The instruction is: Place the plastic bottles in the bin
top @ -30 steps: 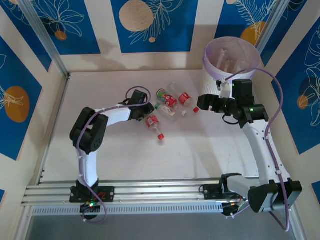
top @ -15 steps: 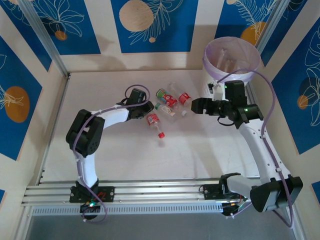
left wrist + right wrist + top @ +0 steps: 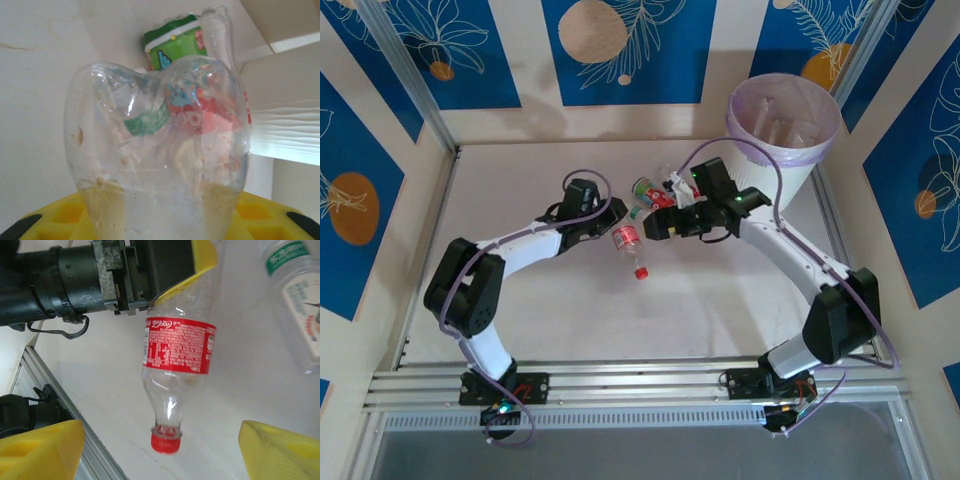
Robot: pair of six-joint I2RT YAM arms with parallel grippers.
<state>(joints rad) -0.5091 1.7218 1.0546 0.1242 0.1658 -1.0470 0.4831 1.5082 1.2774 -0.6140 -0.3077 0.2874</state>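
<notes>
two arms meet over the tabletop (image 3: pixel 700 300), well to the left of the bin (image 3: pixel 795 170). from above, the left arm (image 3: pixel 520 240) stretches toward the bin and the left jaws are clenched on the base of a red-labelled bottle (image 3: pixel 627 238), whose red cap (image 3: pixel 641 272) points away from the bin. the right arm (image 3: pixel 780 245) extends from the bin's side, and the right jaws are spread just beside that bottle. a cluster of bottles (image 3: pixel 658 196) lies between it and the bin.

the left wrist view has the clear bottle base (image 3: pixel 160 150) pinched between yellow jaws, with a green-labelled bottle (image 3: pixel 175 42) beyond.

the right wrist view looks down the same bottle (image 3: pixel 177 347), its cap (image 3: pixel 165 442) lowest. the right jaws are released and wide either side of the neck, touching nothing.

i judge this the pick-up of one bottle: the grasp is made, the carry not begun. whether it has left the tabletop i cannot tell. next it needs lifting and carrying over the bin's rim, or handing to the right jaws, clear of the cluster.
</notes>
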